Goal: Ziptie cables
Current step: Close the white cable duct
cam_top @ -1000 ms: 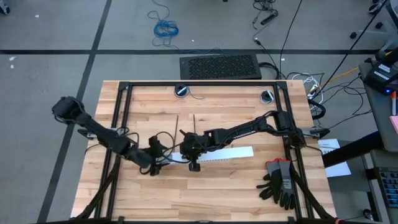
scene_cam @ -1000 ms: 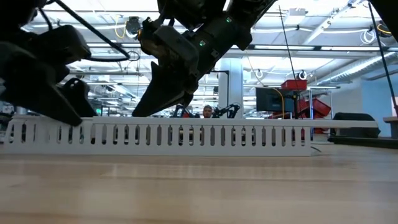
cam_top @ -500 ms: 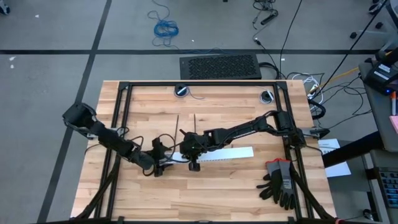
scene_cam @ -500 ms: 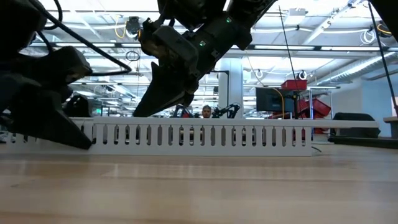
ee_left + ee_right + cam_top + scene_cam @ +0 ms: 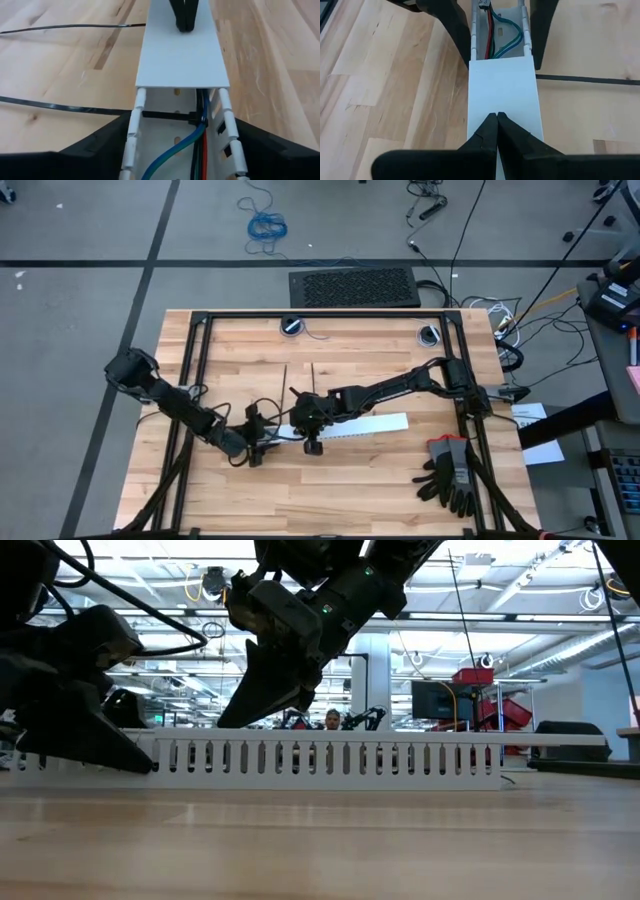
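**Both tools at the white slotted duct on the wooden worktop**

The worktop (image 5: pixel 350 480) is pale butcher-block wood inside a black frame, standing on a grey floor crossed by dark lines. A white slotted duct (image 5: pixel 365 426) lies near its middle, partly covered by a flat white lid (image 5: pixel 503 95). The cables (image 5: pixel 187 145), blue, green and red, lie inside the duct's uncovered end. Two zipties run out side by side from the duct; one reaches inside around the cables.

The left tool (image 5: pixel 262 442) straddles the uncovered end, one finger on each side, spread wide and gripping nothing. The right tool (image 5: pixel 496 119) is pressed fully closed, tips down on the lid, holding nothing.

Black gloves (image 5: pixel 448 473) rest near the worktop's right edge. On the floor lie a blue coiled cord (image 5: pixel 266 225) and a dark mat (image 5: pixel 354 286). Beyond the worktop, the low view shows a bright hall with ceiling lights and red equipment (image 5: pixel 480 690).
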